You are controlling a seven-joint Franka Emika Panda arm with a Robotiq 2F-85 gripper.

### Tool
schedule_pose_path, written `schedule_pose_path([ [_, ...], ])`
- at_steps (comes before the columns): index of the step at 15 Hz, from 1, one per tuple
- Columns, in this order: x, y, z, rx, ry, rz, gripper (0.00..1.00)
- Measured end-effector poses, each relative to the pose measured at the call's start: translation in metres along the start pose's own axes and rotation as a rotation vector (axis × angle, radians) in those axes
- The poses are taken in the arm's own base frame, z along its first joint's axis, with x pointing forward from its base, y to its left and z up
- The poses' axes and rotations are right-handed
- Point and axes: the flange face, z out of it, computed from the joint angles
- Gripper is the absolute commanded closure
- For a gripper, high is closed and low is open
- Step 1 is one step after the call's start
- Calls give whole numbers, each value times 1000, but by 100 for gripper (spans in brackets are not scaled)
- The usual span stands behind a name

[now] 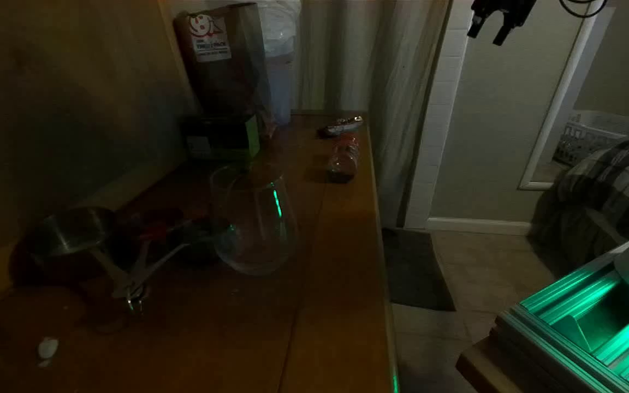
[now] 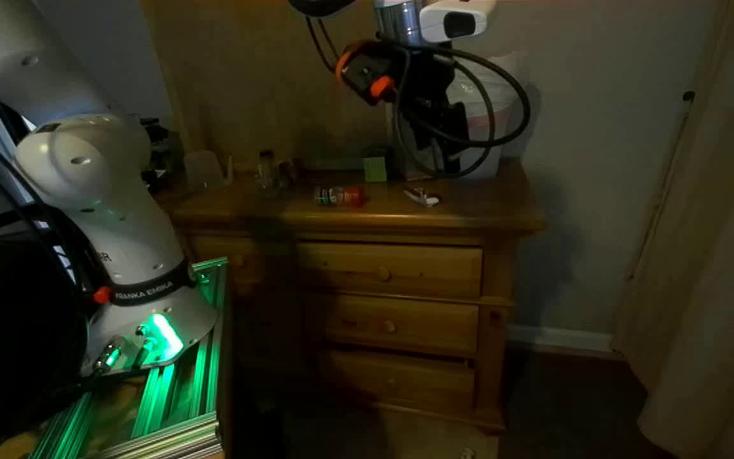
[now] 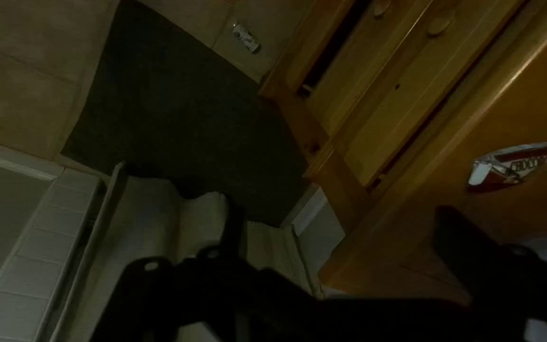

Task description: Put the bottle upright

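Observation:
The bottle (image 1: 343,157) lies on its side on the wooden dresser top near its front edge. In an exterior view the bottle (image 2: 340,196) has its red end to the right and a paler, labelled part to the left. It is out of the wrist view. My gripper (image 1: 486,37) hangs in the air well above dresser height, apart from the bottle. In the wrist view my gripper (image 3: 340,216) has its two dark fingers wide apart, with nothing between them. The lower gripper parts are dark but can be made out.
A shiny snack wrapper (image 1: 343,126) lies beside the bottle. A large clear glass jar (image 1: 254,229) and metal measuring cups (image 1: 74,232) stand on the dresser. Behind are a green-ended box (image 2: 375,169), a paper bag (image 1: 227,60) and a bin with a white liner (image 1: 279,60).

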Motion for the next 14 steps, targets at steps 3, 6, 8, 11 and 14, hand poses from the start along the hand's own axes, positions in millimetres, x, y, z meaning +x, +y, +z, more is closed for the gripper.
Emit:
schedule_pose_path([
  [3,0,0,0,0,0,0,0],
  [6,0,0,0,0,0,0,0],
  [8,0,-2,1,-1,-11,-4,0],
  [11,5,-25,23,11,-103,-44,0],
  [14,22,-67,54,16,-203,-64,0],
])
